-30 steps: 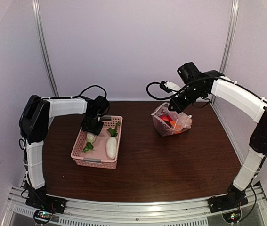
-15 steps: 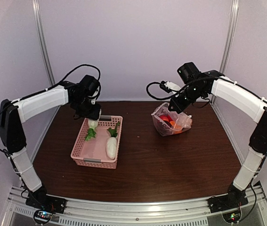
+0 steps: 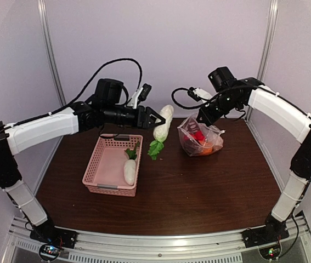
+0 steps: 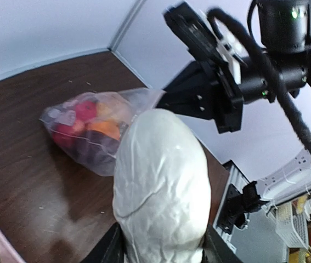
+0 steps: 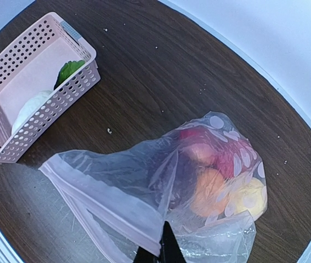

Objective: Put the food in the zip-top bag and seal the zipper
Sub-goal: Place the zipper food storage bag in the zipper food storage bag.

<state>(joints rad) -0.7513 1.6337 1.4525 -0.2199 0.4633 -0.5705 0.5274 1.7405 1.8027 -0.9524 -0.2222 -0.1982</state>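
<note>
My left gripper (image 3: 154, 118) is shut on a white radish (image 3: 163, 123), held in the air between the basket and the bag, its green leaves (image 3: 156, 148) hanging down. In the left wrist view the radish (image 4: 160, 186) fills the space between the jaws. The zip-top bag (image 3: 200, 137) sits at the back right with red, orange and yellow food (image 5: 221, 175) inside. My right gripper (image 3: 204, 114) is shut on the bag's rim and holds its mouth up. The pale zipper strip (image 5: 106, 192) runs along the mouth. A second radish (image 3: 129, 170) lies in the basket.
The pink lattice basket (image 3: 111, 164) stands at the left-centre of the dark wooden table (image 3: 188, 192). Pale walls with metal posts (image 3: 51, 55) close in the back and sides.
My left arm lifted one radish out of the basket and swung it right, towards the bag. The right gripper kept its hold on the bag's rim and rose slightly.
</note>
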